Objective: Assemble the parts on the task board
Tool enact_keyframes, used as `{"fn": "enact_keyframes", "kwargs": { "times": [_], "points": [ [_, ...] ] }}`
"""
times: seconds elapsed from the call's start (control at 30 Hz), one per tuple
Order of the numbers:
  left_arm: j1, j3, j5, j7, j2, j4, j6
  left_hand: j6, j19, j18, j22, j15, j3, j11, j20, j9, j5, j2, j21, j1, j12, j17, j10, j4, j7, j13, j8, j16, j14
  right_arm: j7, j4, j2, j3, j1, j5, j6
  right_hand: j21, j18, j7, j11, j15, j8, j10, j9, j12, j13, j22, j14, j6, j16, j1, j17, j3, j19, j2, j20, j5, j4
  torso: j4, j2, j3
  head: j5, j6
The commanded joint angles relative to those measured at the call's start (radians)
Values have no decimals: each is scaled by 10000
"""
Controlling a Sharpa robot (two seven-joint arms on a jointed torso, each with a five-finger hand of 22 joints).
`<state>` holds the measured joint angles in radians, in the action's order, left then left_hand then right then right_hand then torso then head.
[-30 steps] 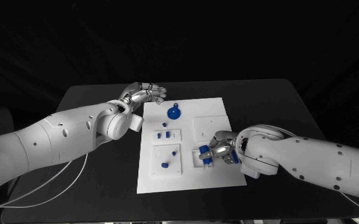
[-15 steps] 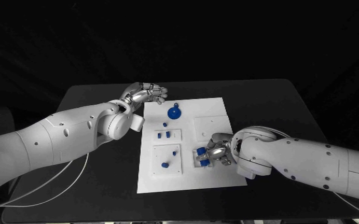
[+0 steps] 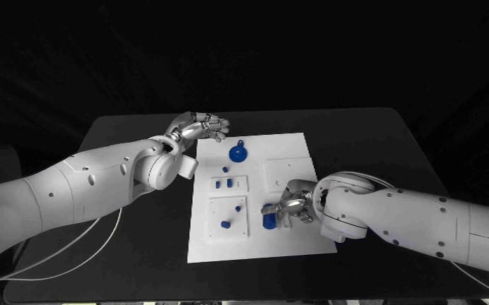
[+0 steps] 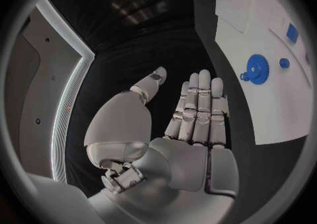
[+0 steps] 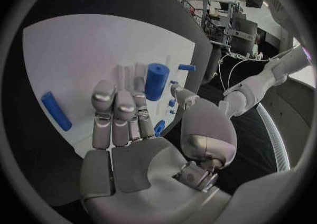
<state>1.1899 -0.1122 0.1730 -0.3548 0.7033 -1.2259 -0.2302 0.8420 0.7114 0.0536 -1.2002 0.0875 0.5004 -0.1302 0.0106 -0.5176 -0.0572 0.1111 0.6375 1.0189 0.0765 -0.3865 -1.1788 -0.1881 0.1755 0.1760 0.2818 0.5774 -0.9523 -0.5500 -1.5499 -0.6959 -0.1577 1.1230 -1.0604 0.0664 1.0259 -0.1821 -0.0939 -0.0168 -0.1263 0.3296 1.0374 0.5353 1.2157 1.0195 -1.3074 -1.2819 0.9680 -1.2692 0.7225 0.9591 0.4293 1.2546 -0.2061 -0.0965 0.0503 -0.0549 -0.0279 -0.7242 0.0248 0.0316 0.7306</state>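
Dim, dark surroundings; the white task board point(image 3: 261, 199) glows brightest, and wrist views bend strongly at their rims

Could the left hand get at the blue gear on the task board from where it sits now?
Probably yes. The left hand holds nothing, fingers extended, at the task board's far left corner. The blue gear lies close beside it with bare board between, and the right hand works nearer the robot.

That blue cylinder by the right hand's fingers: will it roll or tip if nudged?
Probably. The blue cylinder looks round and smooth, lying on its side on the task board, so a side push from the right hand could roll it. It looks stiff and light.
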Motion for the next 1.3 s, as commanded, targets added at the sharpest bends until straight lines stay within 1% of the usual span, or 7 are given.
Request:
{"fn": "enact_keyframes", "kwargs": {
  "times": [0.03,0.27,0.47,0.7,1.07,1.23,1.3],
  "points": [
    [-5,7,-18,-58,-21,-23,139,-56,1,180,-13,80,-44,17,-60,16,26,17,-45,-101,-42,-15,66,8,1,-10,-27,-38,-21,111,13,27,-26,-32,-61,19,-83,-797,9,-25,-14,-73,-39,-29,-41,22,-153,40,-42,77,-12,16,-376,-152,23,-170,-8,133,-4,1,0,9,0],
    [-5,7,-18,-60,-16,-17,136,-60,2,182,-15,79,-46,17,-60,18,26,18,-49,-102,-42,-20,68,7,2,-11,-29,-44,-22,171,-64,-44,-47,-40,-57,32,-150,-797,23,-38,-26,-144,-23,-52,-112,63,-115,20,-5,150,237,43,-1006,-166,176,-255,-5,239,-7,1,0,22,11],
    [-5,7,-18,-59,0,-11,136,-61,2,182,-16,79,-47,17,-60,19,26,17,-52,-100,-42,-24,69,6,2,-12,-30,-47,-23,488,-168,-189,-47,-53,-80,20,-166,-797,29,-49,-31,-173,6,-63,-136,91,-112,5,34,175,432,65,-1262,-154,346,-266,-9,228,1,0,1,21,6],
    [-5,7,-18,-57,17,-14,137,-63,4,183,-18,79,-48,17,-59,20,25,14,-55,-99,-41,-30,69,5,3,-12,-31,-52,-25,1056,-518,-560,-46,-63,-101,-34,-157,-797,45,-57,-40,-184,96,-72,-149,146,-113,-41,166,202,1404,102,-1581,-89,561,-227,-7,840,-4,0,1,38,-10],
    [-6,7,-18,-60,56,-24,134,-62,5,185,-20,78,-49,18,-59,21,25,11,-60,-95,-40,-38,69,2,2,-12,-30,-58,-28,999,-636,-810,-41,-64,-377,-460,-170,-796,45,-54,-30,-216,241,-110,-203,177,-86,-113,330,243,2414,123,-1284,36,595,-76,-9,1467,-6,2,0,57,4],
    [-6,7,-18,-57,49,-25,148,-61,7,185,-21,78,-50,18,-59,22,26,8,-62,-96,-40,-41,69,3,2,-12,-29,-61,-29,924,-571,-751,-41,-64,-474,-355,-174,-797,48,-54,-25,-227,306,-128,-227,188,-81,-139,406,261,2759,129,-860,78,872,1,-8,1623,-4,-1,1,52,18],
    [-6,7,-18,-47,49,-23,159,-61,7,185,-22,78,-51,18,-59,22,25,7,-63,-97,-39,-43,69,4,2,-12,-29,-62,-30,920,-539,-715,-41,-64,-475,-349,-171,-797,40,-47,-16,-243,333,-143,-245,196,-86,-148,434,271,2751,132,-655,92,896,57,-9,1619,-1,-1,-1,50,17]
  ]
}}
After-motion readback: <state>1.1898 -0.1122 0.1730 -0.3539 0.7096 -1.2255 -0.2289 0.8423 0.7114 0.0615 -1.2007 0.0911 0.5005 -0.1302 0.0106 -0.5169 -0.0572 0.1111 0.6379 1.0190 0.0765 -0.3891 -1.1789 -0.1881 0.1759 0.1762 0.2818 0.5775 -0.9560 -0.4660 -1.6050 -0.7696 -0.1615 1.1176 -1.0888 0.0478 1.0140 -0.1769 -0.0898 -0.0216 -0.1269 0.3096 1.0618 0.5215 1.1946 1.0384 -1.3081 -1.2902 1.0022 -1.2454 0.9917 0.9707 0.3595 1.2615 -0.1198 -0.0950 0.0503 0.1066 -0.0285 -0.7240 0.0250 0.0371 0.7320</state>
